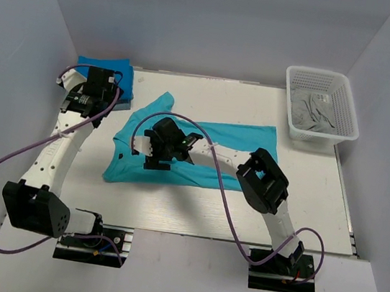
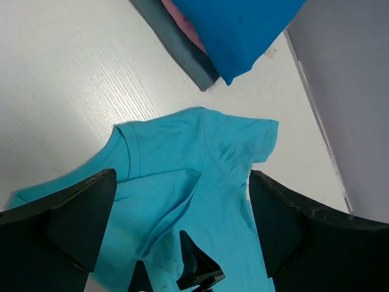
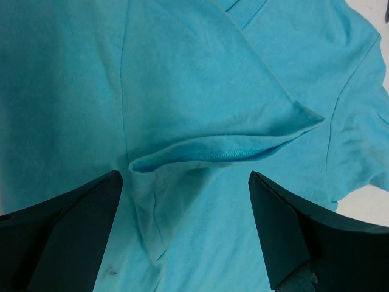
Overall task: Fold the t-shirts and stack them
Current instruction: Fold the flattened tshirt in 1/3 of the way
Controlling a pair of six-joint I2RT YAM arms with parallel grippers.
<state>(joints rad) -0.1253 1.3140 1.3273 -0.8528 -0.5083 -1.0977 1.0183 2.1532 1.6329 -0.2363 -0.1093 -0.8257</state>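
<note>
Right wrist showed the right gripper (image 3: pixel 185 240) spread wide, empty, over the turquoise t-shirt (image 3: pixel 200 79) lying on the table (image 1: pixel 331 209); the left gripper (image 2: pixel 182 225) likewise released. Limp, light fabric, probably best pinched at the sleeve hem (image 3: pixel 231 153).

The overhead camera looks down on the whole table (image 1: pixel 172 208); both wrist cameras peer closely at the turquoise t-shirt (image 1: pixel 247 135)

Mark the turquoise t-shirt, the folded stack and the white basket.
turquoise t-shirt (image 1: pixel 244 135): top view, bare body panel
folded stack (image 1: pixel 92 62): top view, far left corner
white basket (image 1: pixel 316 135): top view, near wall
</note>
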